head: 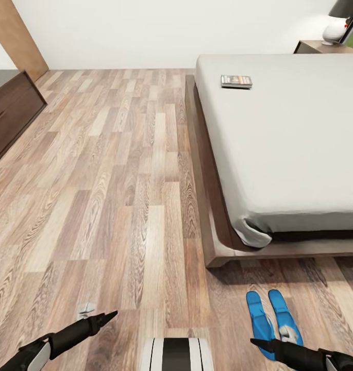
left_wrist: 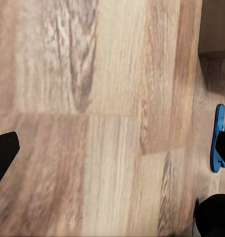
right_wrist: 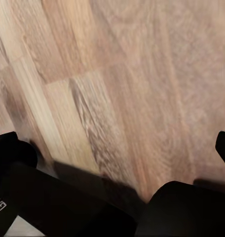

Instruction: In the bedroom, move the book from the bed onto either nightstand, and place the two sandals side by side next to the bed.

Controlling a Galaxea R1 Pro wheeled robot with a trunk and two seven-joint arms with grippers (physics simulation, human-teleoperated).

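The sandals (head: 273, 318) are seen lying side by side on the wood floor (head: 119, 196), just beyond and partly under the tip of the right gripper (head: 258, 342) and close to the foot corner of the bed (head: 279, 154). That part of the task is judged to be settled already.

The book (head: 236, 81) is found flat on the mattress near its far end, well ahead of both sets of jaws and out of their reach. A nightstand (head: 320, 47) is glimpsed past the bed's far corner.

The left gripper (head: 108, 315) is held low over bare floor. In both wrist views the fingers are set wide apart, released, with nothing between them.

The book step is judged to be in hand: a drive along the bedside is called for before any grasp.

White lettering on the book's cover cannot be read.
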